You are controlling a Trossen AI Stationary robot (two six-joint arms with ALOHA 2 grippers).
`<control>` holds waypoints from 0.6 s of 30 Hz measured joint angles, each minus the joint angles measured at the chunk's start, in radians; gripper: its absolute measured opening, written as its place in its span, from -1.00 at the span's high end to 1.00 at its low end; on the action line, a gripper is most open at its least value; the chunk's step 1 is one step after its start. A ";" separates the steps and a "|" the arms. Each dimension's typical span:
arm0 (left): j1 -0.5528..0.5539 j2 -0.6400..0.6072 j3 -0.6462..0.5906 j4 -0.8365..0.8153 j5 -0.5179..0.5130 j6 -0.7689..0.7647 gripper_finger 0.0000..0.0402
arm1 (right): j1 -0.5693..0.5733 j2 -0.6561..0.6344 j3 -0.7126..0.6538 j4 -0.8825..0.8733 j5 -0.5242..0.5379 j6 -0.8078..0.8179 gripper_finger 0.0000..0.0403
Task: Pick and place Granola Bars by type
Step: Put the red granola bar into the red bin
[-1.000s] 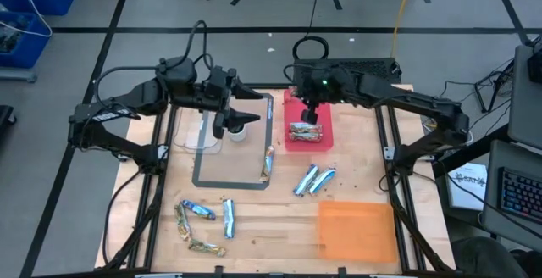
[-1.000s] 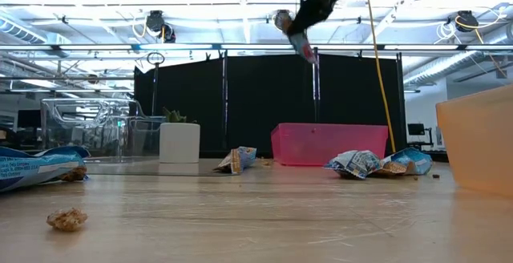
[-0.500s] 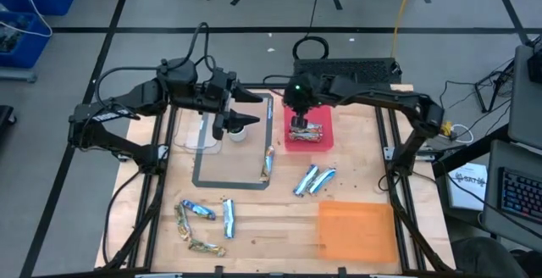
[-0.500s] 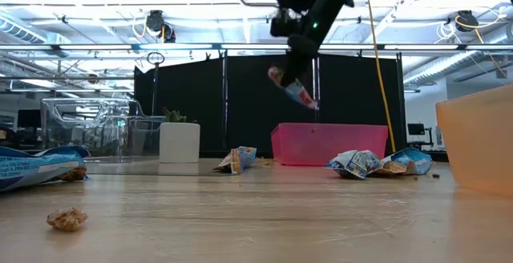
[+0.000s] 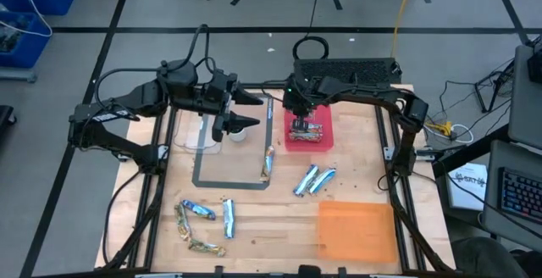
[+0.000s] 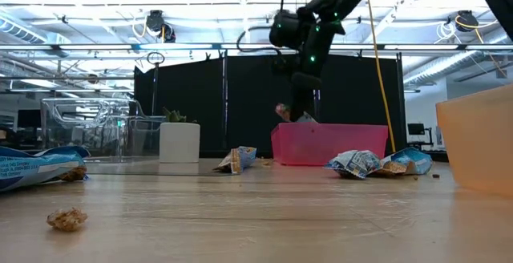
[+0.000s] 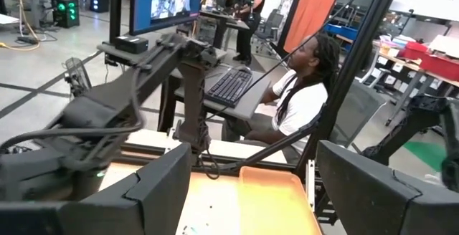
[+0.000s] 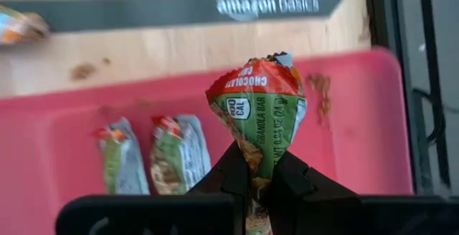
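My right gripper [image 5: 298, 119] hangs over the pink bin [image 5: 290, 147] at the table's far middle, shut on a green-and-red wrapped granola bar [image 8: 258, 117]. In the low view the bar [image 6: 283, 111] is just above the bin's rim [image 6: 329, 128]. Two similar bars [image 8: 150, 156] lie flat on the bin's floor. Blue bars [image 5: 312, 179] and brownish ones [image 5: 268, 161] lie loose on the table. My left gripper [image 5: 251, 110] is held high and level at the far left, open, with nothing between its fingers. My right gripper pinches one end of the bar [image 8: 255, 165] between its two fingers. The fingers slant steeply down from the table's far right side. The bar sticks out past the fingertips, its crinkled free end [image 8: 267, 69] pointing down over the bin. I cannot tell whether it touches the bin's floor.
A grey mat frame [image 5: 229, 181], a clear container [image 5: 199, 134] and a white plant pot [image 5: 238, 132] stand below my left gripper. An orange bin [image 5: 356, 230] sits at the near right. More bars [image 5: 203, 219] lie at the near left. A person sits off the table's near right corner.
My right gripper has come down toward the pink bin with the bar and tipped more steeply downward. The bar has sunk from high above the bin to just over its rim. The gripper has stayed shut on it.
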 joint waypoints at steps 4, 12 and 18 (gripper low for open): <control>-0.013 0.000 0.000 -0.004 -0.001 0.001 -0.51 | -0.033 0.002 -0.040 -0.006 -0.029 0.013 0.92; -0.016 0.000 0.000 -0.074 -0.009 -0.003 -0.43 | -0.059 0.003 -0.133 -0.002 -0.082 0.014 0.92; -0.016 0.000 0.000 -0.182 -0.009 -0.027 -0.39 | -0.059 0.003 -0.168 0.040 -0.082 0.008 0.92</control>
